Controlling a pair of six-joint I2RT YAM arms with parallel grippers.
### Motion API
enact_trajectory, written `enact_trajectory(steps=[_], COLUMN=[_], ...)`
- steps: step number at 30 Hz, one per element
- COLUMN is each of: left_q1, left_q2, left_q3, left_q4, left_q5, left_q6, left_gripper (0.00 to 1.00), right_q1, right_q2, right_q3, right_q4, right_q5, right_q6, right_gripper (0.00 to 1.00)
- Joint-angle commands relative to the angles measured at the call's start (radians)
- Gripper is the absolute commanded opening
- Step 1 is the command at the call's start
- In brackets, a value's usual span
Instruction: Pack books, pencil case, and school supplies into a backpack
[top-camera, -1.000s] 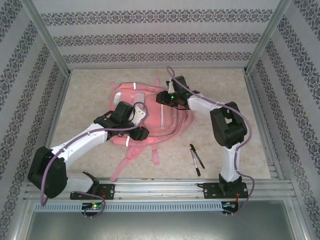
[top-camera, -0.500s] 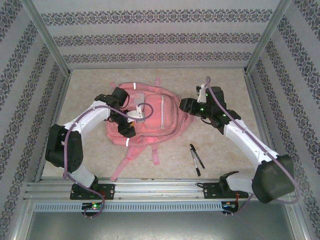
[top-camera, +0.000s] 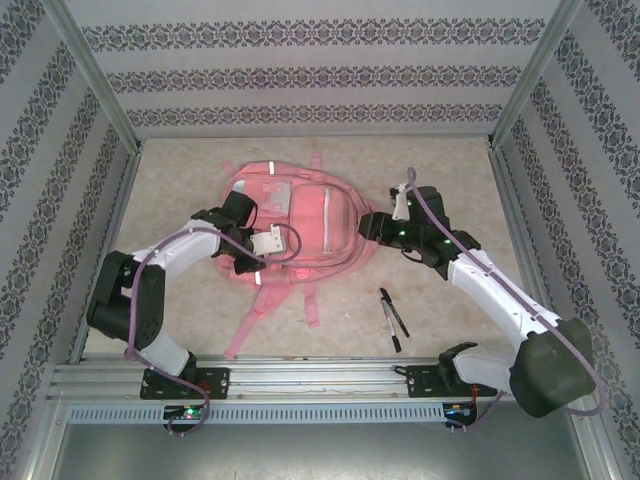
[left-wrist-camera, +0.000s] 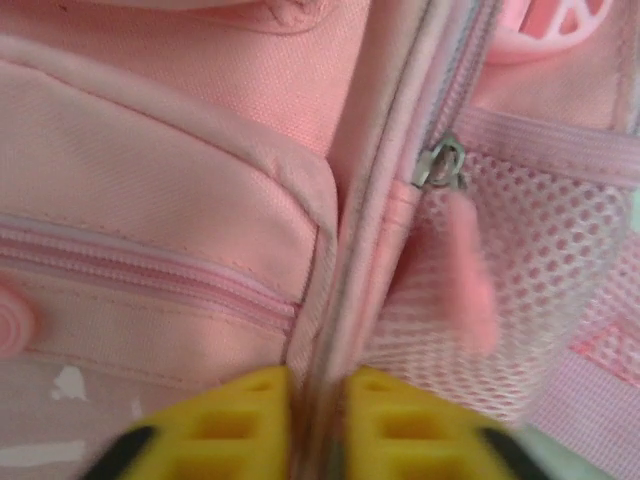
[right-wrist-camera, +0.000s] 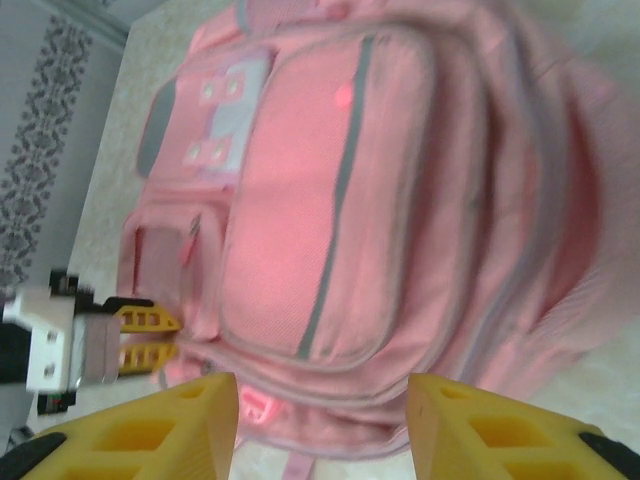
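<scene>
the pink backpack (top-camera: 318, 215) lies flat on the table (top-camera: 180, 190), in the middle towards the far side, its straps (top-camera: 252, 315) trailing towards the near edge. the left gripper (left-wrist-camera: 318, 400) is clenched on the backpack's near left edge: in the left wrist view its yellow fingers (left-wrist-camera: 245, 415) pinch a raised seam of pink fabric between them, with a closed pocket zip (left-wrist-camera: 150, 275) to the left of the seam and a mesh side pocket (left-wrist-camera: 510, 270) with a metal zip pull (left-wrist-camera: 445, 165) to the right. the right wrist view shows this grip from across the bag, the yellow tips closed on the bag's corner. the right gripper (right-wrist-camera: 320, 425) is released, its two yellow fingers (right-wrist-camera: 150, 430) standing apart with nothing between them; it hangs just beside the right edge of the backpack, facing across its front panel. two black pens (top-camera: 392, 315) lie close together on the table to the near right of the backpack, apart from it, between the bag and the right arm's base, and clear of both grippers
</scene>
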Motion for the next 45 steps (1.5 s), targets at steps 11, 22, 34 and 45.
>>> enact_trajectory(steps=[11,22,34,45], left_q1=[-0.010,-0.018,-0.025,-0.026], left_q2=[-0.178,-0.222,-0.246,-0.150], left_q3=[-0.027,-0.088,-0.202,-0.213], left_q4=[-0.096,-0.111,0.019,0.030], left_q5=[0.322,0.457,-0.124,-0.080], left_q6=[-0.227,-0.226,-0.097,-0.103], left_gripper=[0.00,0.34,0.60,0.57], right_q1=[0.480,0.597,0.613,0.599], right_q2=[0.247,0.419,0.486,0.476], right_q3=[0.153,0.305,0.329,0.284], right_q4=[-0.052,-0.294,-0.223,-0.129], right_q5=[0.333,0.582,0.492,0.425], right_q6=[0.388,0.635,0.639,0.614], right_gripper=[0.47,0.52,0.44,0.41])
